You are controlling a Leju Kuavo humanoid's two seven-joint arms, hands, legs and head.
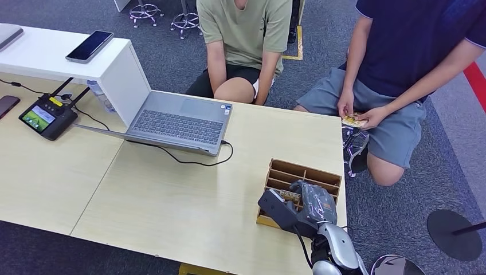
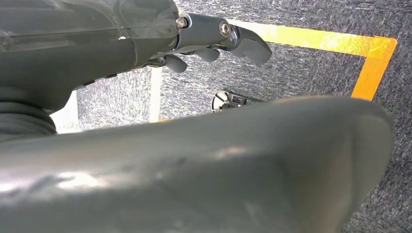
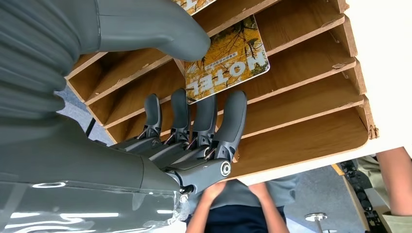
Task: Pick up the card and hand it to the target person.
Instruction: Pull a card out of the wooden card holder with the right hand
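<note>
My right hand (image 3: 194, 131) is in the wooden slotted rack (image 3: 311, 111): the dark fingers (image 3: 233, 121) lie side by side with tips at the lower edge of the yellow hotel card (image 3: 228, 63), and my thick thumb (image 3: 160, 29) lies over the card's other end, so the card sits between thumb and fingers, though I cannot tell whether they actually press it. The card leans in one of the rack's slots; a second printed card (image 3: 194, 4) is cut off at the frame edge behind my thumb, and the other slots I can see hold nothing. From my head, the rack (image 1: 321, 175) stands at the near right corner of the pale table (image 1: 143, 195), my hand (image 1: 301, 206) covering most of it. My left hand (image 2: 214, 41) hangs over grey carpet, fingers loosely curled around nothing. Beyond the table a person in dark blue holds a small yellow card (image 1: 354, 121); an open laptop (image 1: 177, 123) is at the table's far side.
</note>
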